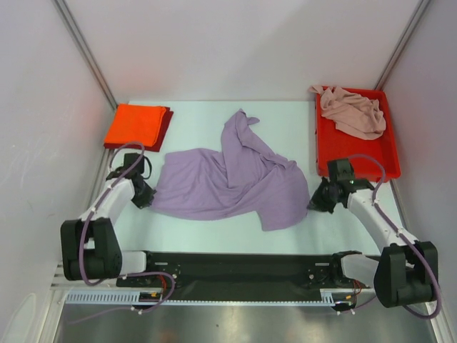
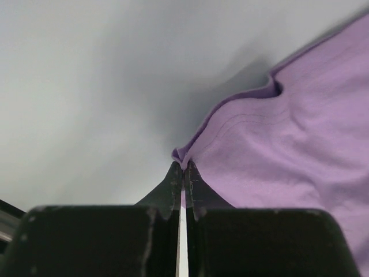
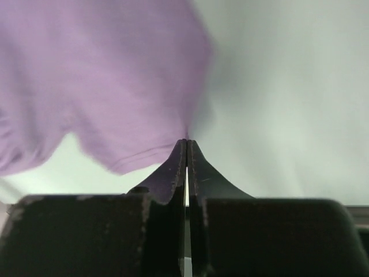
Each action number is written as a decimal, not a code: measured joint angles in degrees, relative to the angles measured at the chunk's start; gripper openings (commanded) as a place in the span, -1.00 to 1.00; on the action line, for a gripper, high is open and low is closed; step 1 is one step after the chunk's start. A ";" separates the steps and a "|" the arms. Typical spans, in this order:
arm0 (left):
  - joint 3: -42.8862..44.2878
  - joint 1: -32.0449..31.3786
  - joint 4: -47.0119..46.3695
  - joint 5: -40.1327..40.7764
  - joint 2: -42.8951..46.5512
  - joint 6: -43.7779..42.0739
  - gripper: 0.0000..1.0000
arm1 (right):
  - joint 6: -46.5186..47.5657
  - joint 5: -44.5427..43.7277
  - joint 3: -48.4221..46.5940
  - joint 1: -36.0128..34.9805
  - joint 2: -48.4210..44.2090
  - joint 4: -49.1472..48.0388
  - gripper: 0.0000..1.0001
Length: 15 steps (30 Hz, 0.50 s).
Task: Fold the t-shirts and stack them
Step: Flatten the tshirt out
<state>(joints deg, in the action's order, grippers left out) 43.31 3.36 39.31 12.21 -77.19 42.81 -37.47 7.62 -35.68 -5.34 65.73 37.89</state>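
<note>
The lavender-purple t-shirt (image 1: pixel 228 182) lies crumpled and partly spread in the middle of the table. My left gripper (image 1: pixel 145 199) is at its left edge, shut on a pinch of the hem (image 2: pixel 183 157). My right gripper (image 1: pixel 315 201) is at its right edge, shut, with the cloth's edge (image 3: pixel 144 104) meeting the fingertips. The orange-red t-shirt (image 1: pixel 134 123) lies folded on the dark red one (image 1: pixel 166 127) at the back left. The pale pink t-shirt (image 1: pixel 355 112) lies bunched in the red tray (image 1: pixel 391 158).
The red plastic tray stands at the back right, just behind my right arm. White walls close in the table on the left, back and right. A black rail (image 1: pixel 235 268) with the arm bases runs along the near edge.
</note>
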 measured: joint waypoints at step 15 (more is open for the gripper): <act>31.76 -0.02 11.41 5.35 14.78 -7.72 -0.99 | 5.09 4.33 -40.61 -1.29 -7.98 15.93 -1.00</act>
<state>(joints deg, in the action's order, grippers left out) 75.07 3.33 50.72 17.56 -62.41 35.09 -32.38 11.94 -76.29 -6.63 57.76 53.82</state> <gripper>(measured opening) 0.012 0.010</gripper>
